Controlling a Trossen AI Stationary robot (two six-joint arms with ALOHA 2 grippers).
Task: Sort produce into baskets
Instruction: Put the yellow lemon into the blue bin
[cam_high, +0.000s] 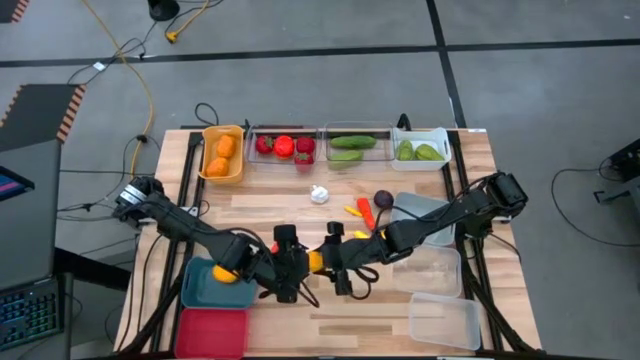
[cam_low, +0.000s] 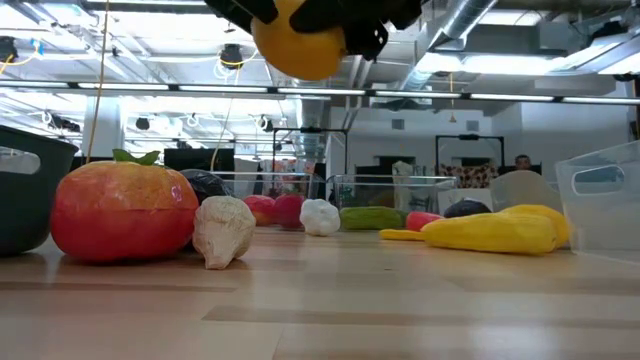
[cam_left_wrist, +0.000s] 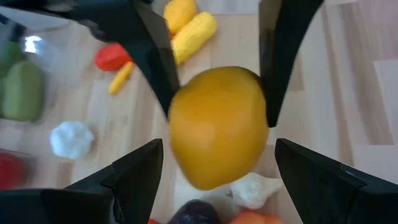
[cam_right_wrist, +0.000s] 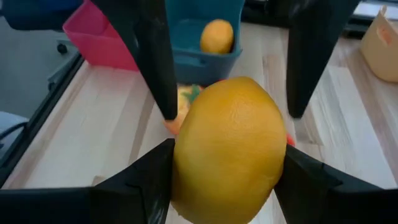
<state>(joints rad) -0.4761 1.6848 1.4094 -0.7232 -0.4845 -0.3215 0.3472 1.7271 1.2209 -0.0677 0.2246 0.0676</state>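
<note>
Baskets number nine in the high view. Along the far edge stand four: an orange-yellow bin (cam_high: 237, 152) with two oranges (cam_high: 221, 156), a clear bin (cam_high: 283, 131) with four red pieces (cam_high: 284, 147), a second clear bin (cam_high: 354, 130) with what look like two green cucumbers (cam_high: 351, 143), and a white bin (cam_high: 421, 133) with two green pieces (cam_high: 418, 152). On the left near side a teal bin (cam_high: 196, 291) holds one yellow-orange fruit (cam_high: 225, 272), and a red bin (cam_high: 212, 328) sits just beside it. Three clear bins (cam_high: 444, 320) line the right side.

Loose on the wood lie a white garlic bulb (cam_high: 319, 194), a dark purple piece (cam_high: 383, 198) and a red chili (cam_high: 364, 212) among yellow pieces. The low view also shows a red tomato (cam_low: 122, 210) touching a second garlic bulb (cam_low: 222, 232).

Both arms meet above the table's middle. The right gripper (cam_high: 332, 262) is clamped on a yellow citrus fruit (cam_right_wrist: 229, 149), which hangs clear of the table. The left gripper (cam_high: 296, 266) faces it with its fingers (cam_left_wrist: 134, 174) spread apart on either side of that fruit, not visibly pressing on it.
</note>
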